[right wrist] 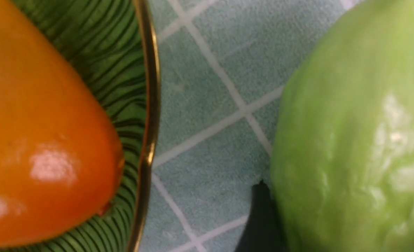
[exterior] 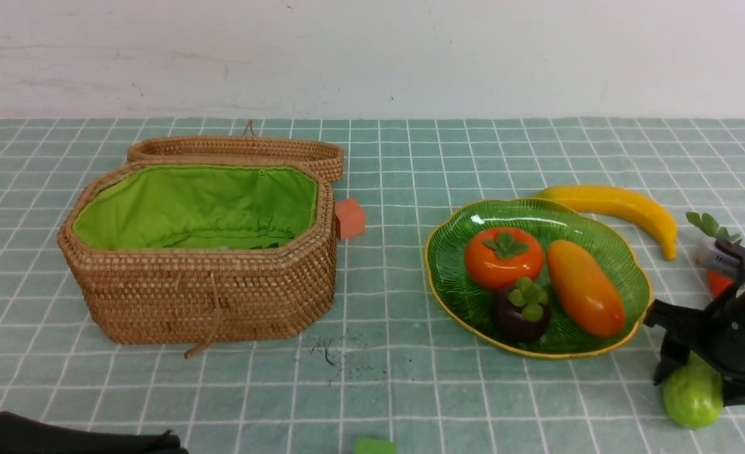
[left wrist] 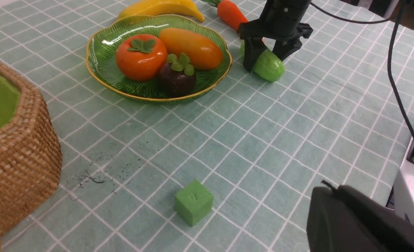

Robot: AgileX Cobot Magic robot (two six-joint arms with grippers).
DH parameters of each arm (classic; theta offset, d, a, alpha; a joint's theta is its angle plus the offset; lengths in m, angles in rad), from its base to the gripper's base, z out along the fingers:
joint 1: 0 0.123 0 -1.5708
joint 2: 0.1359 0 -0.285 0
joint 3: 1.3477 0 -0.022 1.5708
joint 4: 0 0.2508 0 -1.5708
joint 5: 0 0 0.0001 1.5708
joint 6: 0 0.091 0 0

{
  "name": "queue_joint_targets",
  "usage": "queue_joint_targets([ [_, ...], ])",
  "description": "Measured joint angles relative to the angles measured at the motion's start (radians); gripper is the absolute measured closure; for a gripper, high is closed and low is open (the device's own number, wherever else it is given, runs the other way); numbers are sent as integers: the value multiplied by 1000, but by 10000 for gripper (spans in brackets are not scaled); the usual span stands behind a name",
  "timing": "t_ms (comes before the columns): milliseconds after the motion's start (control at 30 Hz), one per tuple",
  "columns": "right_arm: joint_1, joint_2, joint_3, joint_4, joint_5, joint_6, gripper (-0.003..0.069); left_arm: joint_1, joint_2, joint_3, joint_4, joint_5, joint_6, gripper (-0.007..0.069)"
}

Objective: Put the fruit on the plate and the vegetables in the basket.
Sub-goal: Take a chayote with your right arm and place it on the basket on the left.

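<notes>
My right gripper [exterior: 697,386] is down at the table's right front, its fingers on either side of the light green cucumber [exterior: 691,405], which lies on the cloth. In the right wrist view one dark finger [right wrist: 261,217] presses against the cucumber [right wrist: 350,140]. The green glass plate [exterior: 461,252] holds the persimmon [exterior: 503,258], the mango [exterior: 585,287] and the mangosteen [exterior: 522,312]. The banana [exterior: 618,205] lies just behind the plate. The carrot [exterior: 718,282] is partly hidden behind my right arm. The wicker basket [exterior: 202,296] stands open at the left. My left gripper [left wrist: 328,185] is shut, raised at the front left.
A small red block [exterior: 350,218] sits against the basket's right side. A green block [left wrist: 193,202] lies on the cloth near the front edge. Dark scribble marks [exterior: 325,353] are on the cloth in front of the basket.
</notes>
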Motion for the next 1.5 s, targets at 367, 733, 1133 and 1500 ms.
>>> queue_joint_targets([
  [367, 93, -212, -191, 120, 196, -310, 222, 0, 0, 1, 151, 2, -158, 638],
  [733, 618, 102, -948, 412, 202, -999, 222, 0, 0, 1, 639, 113, -708, 638],
  [1133, 741, 531, -1272, 433, 53, -1185, 148, 0, 0, 1, 675, 145, -763, 638],
  [1500, 720, 324, -1282, 129, 435, -738, 104, -1, 0, 1, 666, 97, -754, 638],
])
